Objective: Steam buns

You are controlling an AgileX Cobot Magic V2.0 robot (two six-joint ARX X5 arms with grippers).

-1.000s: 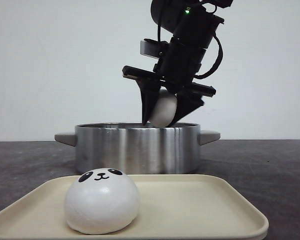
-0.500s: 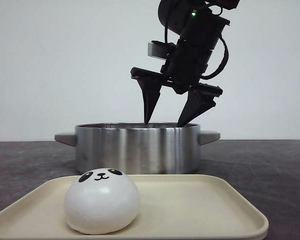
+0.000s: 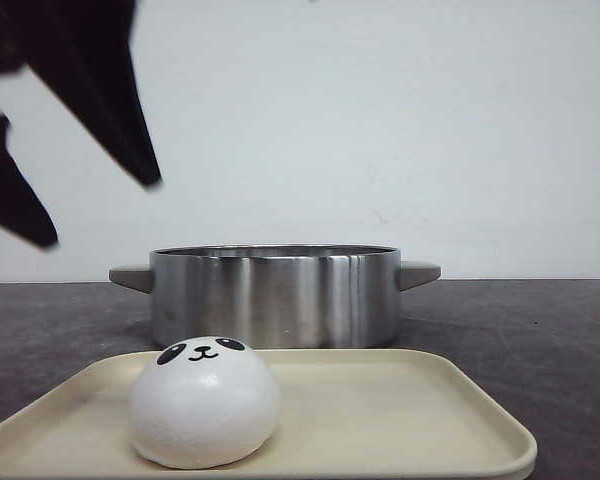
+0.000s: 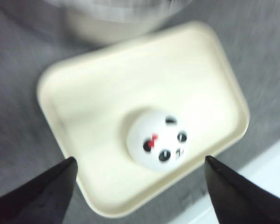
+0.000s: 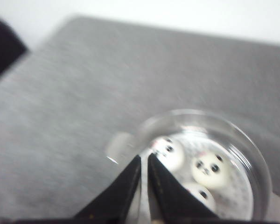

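Steel pot (image 3: 273,295) is holding three buns (image 5: 209,170); last bun (image 3: 204,402) is sitting on tray (image 3: 400,400) in front of pot. We're hovering left gripper (image 4: 140,186), jaws spread, empty; right gripper (image 5: 144,182) pressed together. Rec. centring before pinching gently.

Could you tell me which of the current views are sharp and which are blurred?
Front view: sharp on the bun and pot; the left gripper looms dark and soft-edged. Left wrist view: motion-blurred, worst at the pot. Right wrist view: soft throughout, the right gripper shut.
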